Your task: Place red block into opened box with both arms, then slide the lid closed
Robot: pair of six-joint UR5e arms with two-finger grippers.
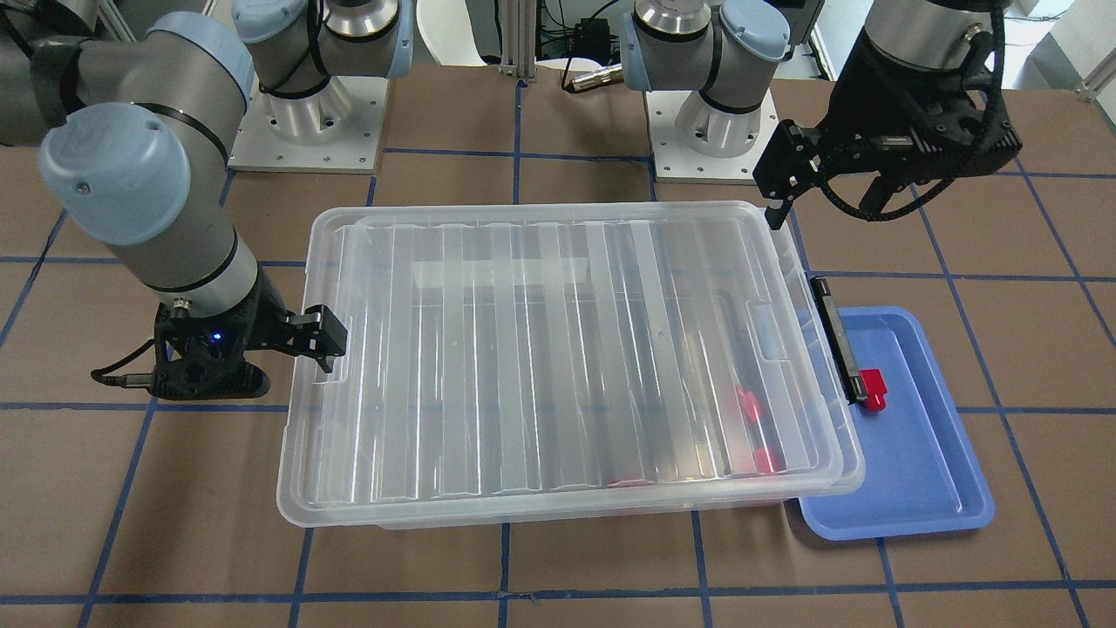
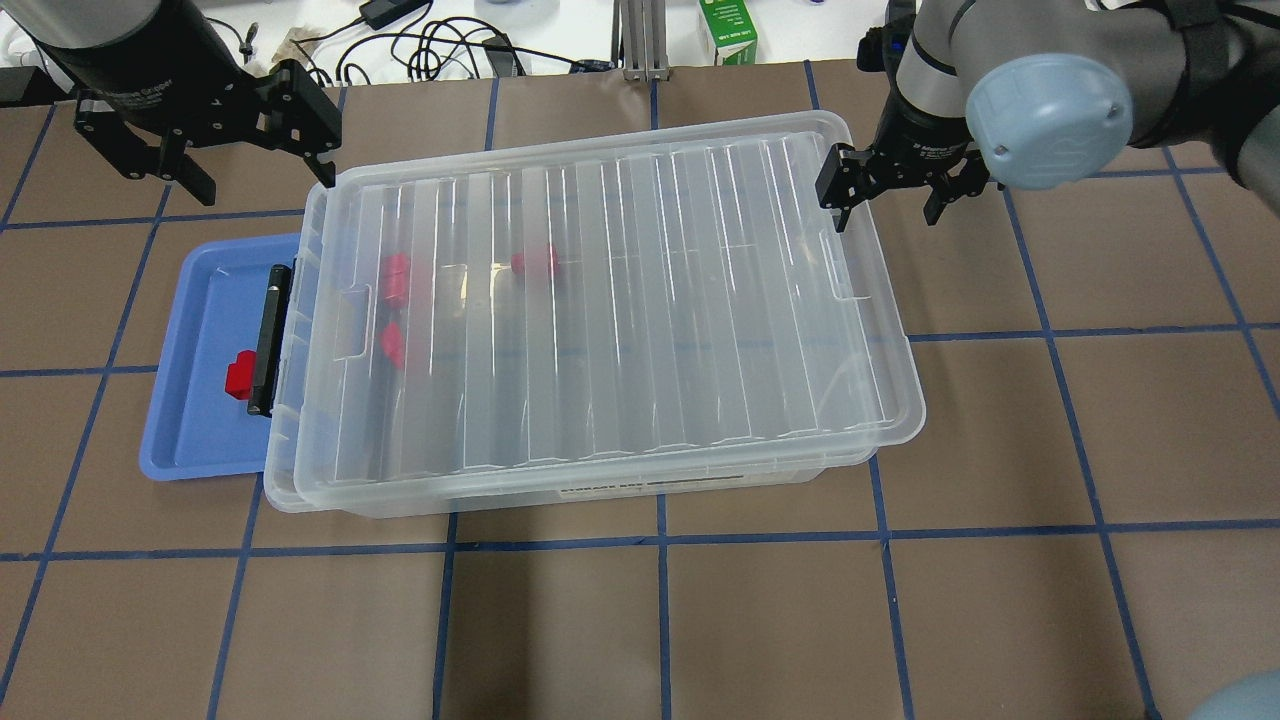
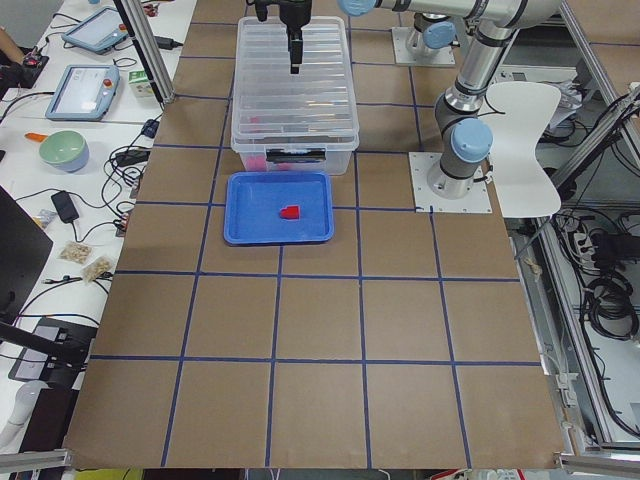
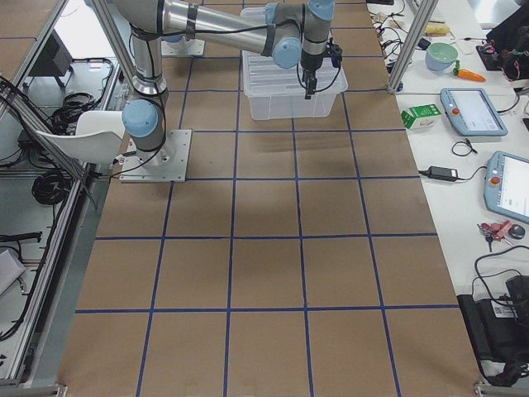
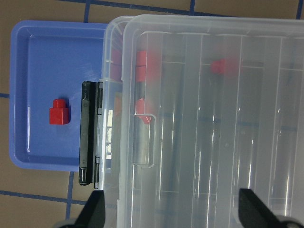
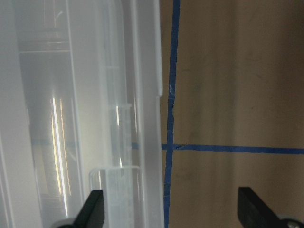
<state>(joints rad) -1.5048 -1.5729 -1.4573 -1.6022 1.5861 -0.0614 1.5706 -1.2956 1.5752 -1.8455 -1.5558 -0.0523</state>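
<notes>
The clear box (image 2: 600, 495) stands mid-table with its ribbed lid (image 2: 620, 300) lying over it, slightly askew. Through the lid three red blocks show, among them one (image 2: 535, 262) near the far side and one (image 2: 396, 280) at the latch end. Another red block (image 2: 238, 375) lies in the blue tray (image 2: 190, 420), seen also from the left wrist as red block (image 5: 59, 112). My left gripper (image 2: 262, 178) hangs open and empty above the box's far left corner. My right gripper (image 2: 885, 205) is open, and it straddles the lid's right-end rim (image 6: 142, 95).
The blue tray (image 1: 924, 488) sits partly under the box's end, below the black latch bar (image 1: 835, 336). Brown table with blue tape lines surrounds the box. Cables and a green carton (image 2: 728, 30) lie beyond the far edge. Both arm bases (image 1: 309, 122) stand on the near side of the box.
</notes>
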